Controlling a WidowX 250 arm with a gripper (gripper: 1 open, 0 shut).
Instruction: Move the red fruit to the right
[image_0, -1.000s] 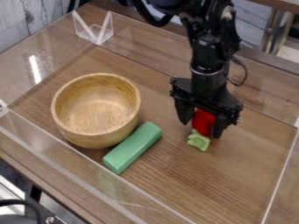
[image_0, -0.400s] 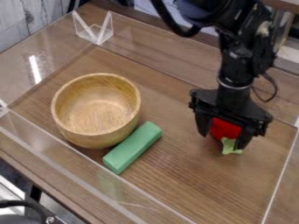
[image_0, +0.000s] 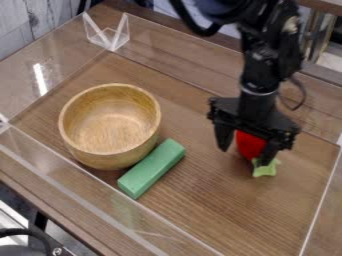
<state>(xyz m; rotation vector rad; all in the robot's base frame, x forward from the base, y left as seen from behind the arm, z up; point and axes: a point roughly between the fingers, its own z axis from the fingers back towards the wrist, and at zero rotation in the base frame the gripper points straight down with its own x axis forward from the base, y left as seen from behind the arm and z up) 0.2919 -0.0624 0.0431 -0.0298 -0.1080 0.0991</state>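
The strawberry (image_0: 249, 146) is a small, rounded red toy with a light-green leafy cap. It lies on the right side of the wooden table, well apart from the bowl and the flat green block. The cap points toward the near right; the red body lies behind it. The upper part of the body is partly hidden from view.

brown wooden tabletop (image_0: 80, 190) — raised edge along far side; grey floor (image_0: 27, 18) beyond, upper left corner
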